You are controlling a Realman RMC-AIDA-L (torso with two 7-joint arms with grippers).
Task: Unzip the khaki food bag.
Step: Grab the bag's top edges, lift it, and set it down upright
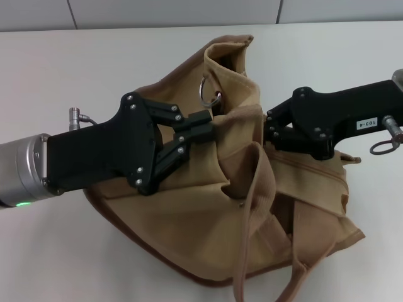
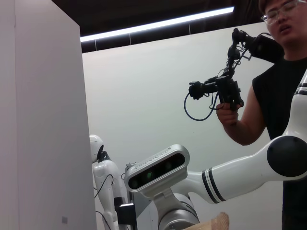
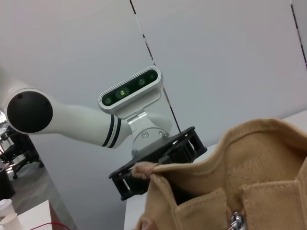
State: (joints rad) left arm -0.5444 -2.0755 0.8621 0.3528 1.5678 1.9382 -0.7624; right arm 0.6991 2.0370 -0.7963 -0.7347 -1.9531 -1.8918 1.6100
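Note:
The khaki food bag (image 1: 189, 220) lies crumpled on the white table (image 1: 50, 75), its top bunched upward. A silver ring (image 1: 210, 92) hangs near the raised top edge, and a zipper line (image 1: 315, 168) runs along the right side. One webbing handle (image 1: 259, 207) loops over the front. My left gripper (image 1: 200, 126) reaches in from the left and is shut on a fold of the bag's cloth just below the ring. My right gripper (image 1: 269, 131) comes from the right and pinches the bag's cloth at its upper right. The right wrist view shows the bag's rim (image 3: 249, 158) and the left gripper (image 3: 158, 160) behind it.
A person (image 2: 273, 86) holding a hand-held controller stands behind the robot in the left wrist view, which catches only a corner of the bag (image 2: 216, 223). A white panel (image 2: 43, 120) fills one side of that view. The table's far edge (image 1: 126, 28) meets a grey wall.

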